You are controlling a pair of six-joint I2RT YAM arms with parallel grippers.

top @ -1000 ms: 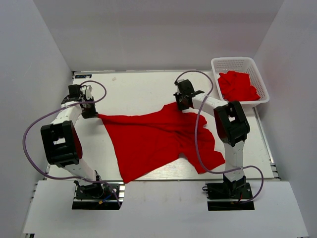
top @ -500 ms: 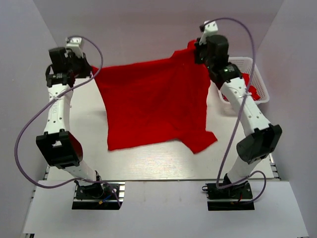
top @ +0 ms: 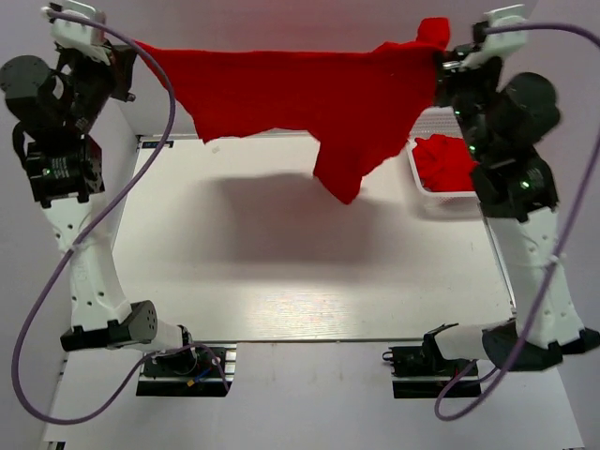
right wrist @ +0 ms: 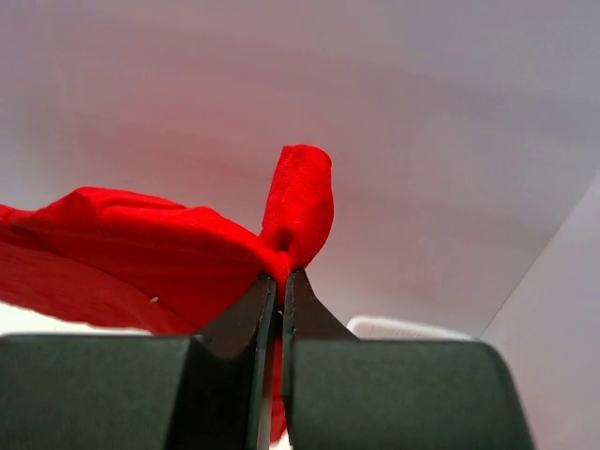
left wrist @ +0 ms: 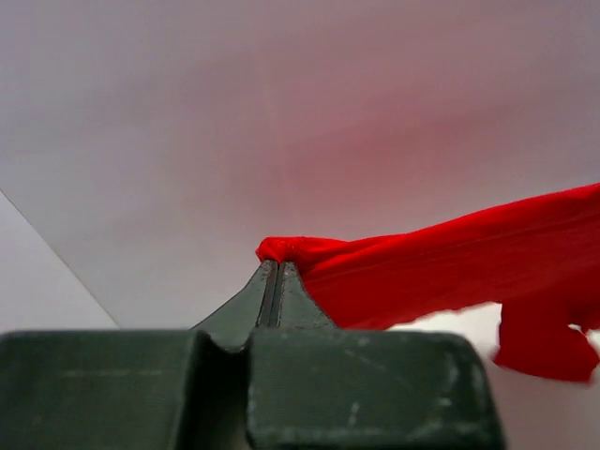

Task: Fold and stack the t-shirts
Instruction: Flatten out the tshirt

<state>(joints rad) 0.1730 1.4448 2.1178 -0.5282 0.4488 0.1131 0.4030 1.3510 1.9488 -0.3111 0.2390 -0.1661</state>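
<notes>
Over the table [top: 281, 300], left gripper [left wrist: 272, 266] at 10 o'clock and right gripper [right wrist: 279, 276] at 2 pinch the t-shirt [top: 281, 94] spread; next, probably lay it flat

A: Bright, even light from overhead. The bright red cloth t-shirt [top: 300, 89] throws a soft grey shadow onto the pale tabletop [top: 281, 300].
B: Glare?
A: None. In the wrist views the plain white wall [left wrist: 309, 131] glows pinkish beside the cloth, and the left gripper [left wrist: 273, 267], dark plastic close to the lens, looks slightly blurred.
</notes>
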